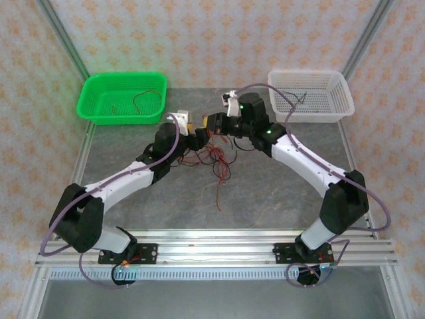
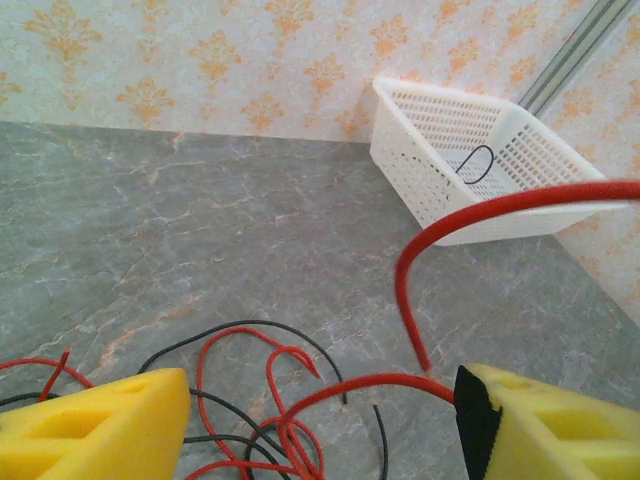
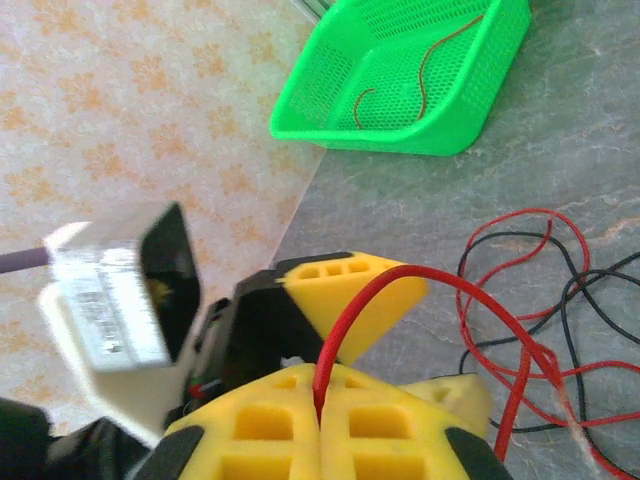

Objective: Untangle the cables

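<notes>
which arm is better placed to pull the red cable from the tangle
Right, probably: the right end effector is shut on the red cable, while the left end effector stands open, gripping nothing.

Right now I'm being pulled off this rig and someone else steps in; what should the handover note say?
Right gripper: fingers shut on a red cable arcing up from the tangle.
Left gripper: open, a red strand passing between its fingers, not gripped.
Tangle of red and black cables: on the table, below both grippers.
Done: second red cable in the green basket, black cable in the white basket.
Left: separate the rest.
</notes>
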`<action>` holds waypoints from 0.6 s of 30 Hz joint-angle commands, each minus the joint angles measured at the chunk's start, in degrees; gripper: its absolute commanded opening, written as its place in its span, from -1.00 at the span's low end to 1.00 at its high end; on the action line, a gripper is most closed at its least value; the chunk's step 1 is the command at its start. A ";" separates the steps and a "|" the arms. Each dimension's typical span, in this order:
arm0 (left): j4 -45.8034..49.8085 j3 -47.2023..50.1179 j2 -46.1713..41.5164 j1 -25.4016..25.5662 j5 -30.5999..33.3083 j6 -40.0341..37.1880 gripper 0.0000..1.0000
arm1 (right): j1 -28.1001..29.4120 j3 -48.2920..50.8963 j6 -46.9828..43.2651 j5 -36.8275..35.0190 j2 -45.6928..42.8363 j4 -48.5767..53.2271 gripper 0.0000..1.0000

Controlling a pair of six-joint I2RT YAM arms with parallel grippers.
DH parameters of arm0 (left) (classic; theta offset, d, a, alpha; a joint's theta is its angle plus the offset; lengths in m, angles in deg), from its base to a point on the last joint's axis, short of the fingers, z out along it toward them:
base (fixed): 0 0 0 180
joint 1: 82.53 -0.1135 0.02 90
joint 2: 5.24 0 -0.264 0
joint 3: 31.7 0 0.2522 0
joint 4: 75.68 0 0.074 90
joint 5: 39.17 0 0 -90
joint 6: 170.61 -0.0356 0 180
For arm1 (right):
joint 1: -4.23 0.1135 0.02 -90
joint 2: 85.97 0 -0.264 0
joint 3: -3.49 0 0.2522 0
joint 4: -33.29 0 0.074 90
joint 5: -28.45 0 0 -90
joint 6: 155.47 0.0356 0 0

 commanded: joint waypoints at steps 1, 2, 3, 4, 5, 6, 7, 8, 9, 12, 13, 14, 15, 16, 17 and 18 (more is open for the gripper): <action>-4.32 -2.01 2.65 -0.01 -0.66 -0.72 0.43 | -0.38 0.44 0.82 0.96 -3.61 -2.18 -1.00; -4.49 -2.42 3.47 -0.04 -0.52 -0.56 0.42 | -0.38 0.33 0.90 0.96 -4.09 -2.23 -1.00; -4.58 -2.90 4.54 -0.01 -0.43 -0.44 0.42 | -0.38 0.11 0.99 0.96 -4.59 -2.03 -1.00; -4.58 -3.36 5.53 -0.04 -0.14 -0.17 0.42 | -0.38 -0.04 1.00 0.96 -5.05 -1.84 -1.00; -4.60 -3.65 6.28 -0.15 0.16 -0.03 0.42 | -0.38 -0.30 0.97 0.96 -5.56 -1.56 -1.00; -4.60 -3.75 6.89 -0.15 0.51 0.10 0.42 | -0.38 -0.58 0.89 0.80 -6.10 -1.16 -1.00; -4.60 -3.57 7.24 -0.16 0.91 0.24 0.41 | -0.38 -0.77 0.80 0.55 -6.70 -0.66 -1.00; -4.60 -3.24 7.28 -0.16 1.36 0.28 0.41 | -0.38 -0.95 0.62 0.08 -7.20 -0.19 -1.00; -4.75 -2.63 6.96 -0.14 1.90 0.20 0.41 | -0.38 -1.05 0.39 -0.53 -7.86 0.26 -1.00; -4.67 -0.01 4.79 -0.15 4.04 -0.62 0.40 | -0.62 -1.15 0.38 -1.88 -9.66 1.06 -1.00; -4.45 0.94 3.82 -0.12 4.92 -1.08 0.41 | -0.73 -1.22 0.42 -2.40 -10.19 1.11 -1.00; -4.19 1.72 2.88 -0.03 5.62 -1.54 0.40 | -0.82 -1.31 0.54 -2.84 -10.69 1.15 -1.00; -4.07 2.99 1.66 -0.13 6.43 -1.96 0.40 | -0.97 -1.53 0.71 -3.29 -11.19 1.23 -1.00; -4.07 4.24 0.34 -0.03 6.94 -2.38 0.40 | -1.13 -1.79 0.84 -3.56 -11.55 1.25 -1.00; -4.34 5.37 -0.83 -0.06 7.08 -2.73 0.40 | -1.25 -2.05 1.01 -3.69 -11.87 1.33 -1.00; -5.02 6.67 -2.25 -0.07 7.02 -3.11 0.40 | -1.35 -2.40 1.03 -3.83 -12.05 1.35 -1.00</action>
